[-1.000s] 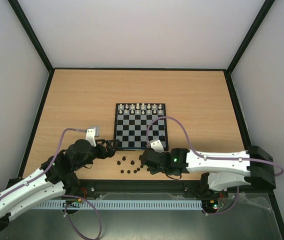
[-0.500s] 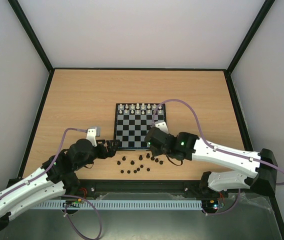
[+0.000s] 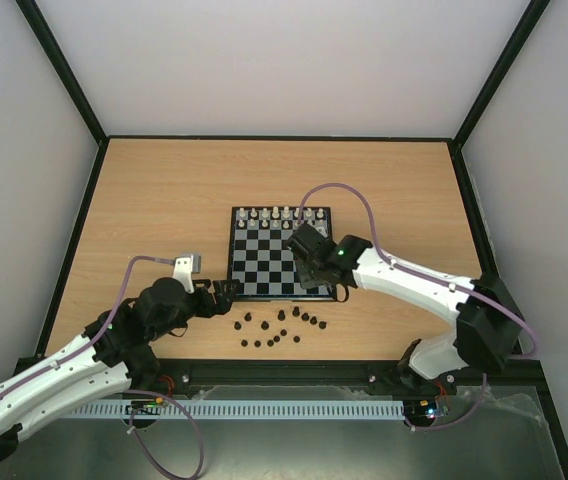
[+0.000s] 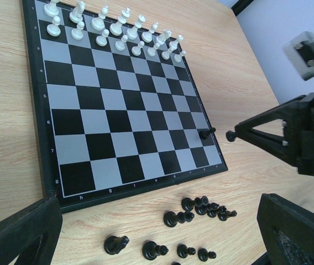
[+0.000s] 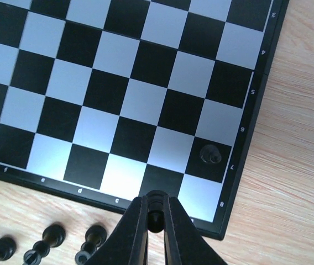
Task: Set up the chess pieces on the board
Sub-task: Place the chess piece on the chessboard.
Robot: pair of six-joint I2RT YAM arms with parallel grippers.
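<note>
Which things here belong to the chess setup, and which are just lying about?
Job: board; loose dark pieces on table; placed dark piece; held dark piece in right tool.
Also part of the setup: white pieces, already lined up.

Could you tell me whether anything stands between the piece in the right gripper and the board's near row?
Nothing visible does. The right gripper holds a dark piece over the near right corner of the board, whose squares are bare; the one dark pawn stands a row farther in.
</note>
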